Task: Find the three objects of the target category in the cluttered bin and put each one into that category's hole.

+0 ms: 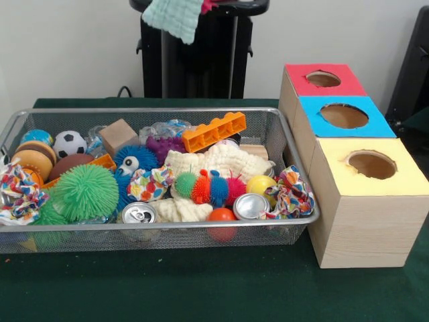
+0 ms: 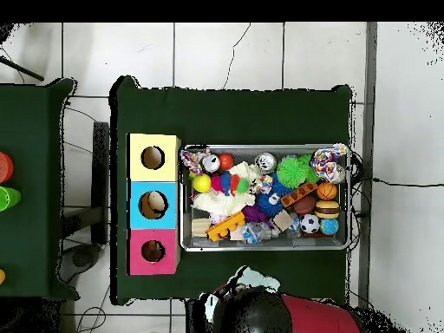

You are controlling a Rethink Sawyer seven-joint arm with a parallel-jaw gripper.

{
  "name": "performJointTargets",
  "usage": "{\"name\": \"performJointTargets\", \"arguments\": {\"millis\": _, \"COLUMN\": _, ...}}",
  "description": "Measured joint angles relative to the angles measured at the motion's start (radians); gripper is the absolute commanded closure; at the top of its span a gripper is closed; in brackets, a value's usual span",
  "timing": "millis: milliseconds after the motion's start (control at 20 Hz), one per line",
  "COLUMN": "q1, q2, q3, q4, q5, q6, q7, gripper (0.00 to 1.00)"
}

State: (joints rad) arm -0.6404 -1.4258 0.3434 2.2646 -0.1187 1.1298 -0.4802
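The wire mesh bin (image 1: 161,111) stands on the green table, full of toys; it also shows in the overhead view (image 2: 260,147). Inside lie a cream cloth (image 1: 218,161), patterned fabric pieces (image 1: 293,194), a green spiky ball (image 1: 86,191), two cans (image 1: 139,213), an orange brick (image 1: 214,131) and a soccer ball (image 1: 69,143). A pale green cloth (image 1: 175,17) hangs in the air at the picture's top, in front of the pedestal, and shows near the robot's base from above (image 2: 247,279). Only a small red part (image 1: 209,5) shows beside its top; the gripper's end is hidden.
Three wooden boxes with round holes stand beside the bin: red top (image 1: 305,84), blue top (image 1: 375,124), yellow top (image 1: 335,176). From above they stand left of the bin (image 2: 153,139). A second green table (image 2: 35,173) with small objects stands further left.
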Motion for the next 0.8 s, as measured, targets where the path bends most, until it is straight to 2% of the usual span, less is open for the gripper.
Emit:
{"name": "performJointTargets", "arguments": {"millis": 150, "q1": 0.011, "q2": 0.058, "q3": -0.002, "q4": 0.000, "q5": -0.010, "q6": -0.084, "q7": 0.016, "gripper": 1.00}}
{"name": "performJointTargets", "arguments": {"millis": 250, "q1": 0.023, "q2": 0.126, "q3": -0.009, "q4": -0.001, "q5": -0.032, "q6": -0.172, "q7": 0.047, "gripper": 1.00}}
{"name": "performJointTargets", "arguments": {"millis": 350, "q1": 0.029, "q2": 0.158, "q3": -0.014, "q4": -0.001, "q5": -0.044, "q6": -0.209, "q7": 0.064, "gripper": 1.00}}
{"name": "performJointTargets", "arguments": {"millis": 400, "q1": 0.043, "q2": 0.215, "q3": -0.025, "q4": -0.001, "q5": -0.063, "q6": -0.269, "q7": 0.094, "gripper": 1.00}}
{"name": "performJointTargets", "arguments": {"millis": 650, "q1": 0.074, "q2": 0.328, "q3": -0.049, "q4": -0.002, "q5": -0.094, "q6": -0.370, "q7": 0.156, "gripper": 1.00}}
{"name": "performJointTargets", "arguments": {"millis": 800, "q1": 0.095, "q2": 0.441, "q3": -0.067, "q4": -0.002, "q5": -0.112, "q6": -0.449, "q7": 0.203, "gripper": 1.00}}
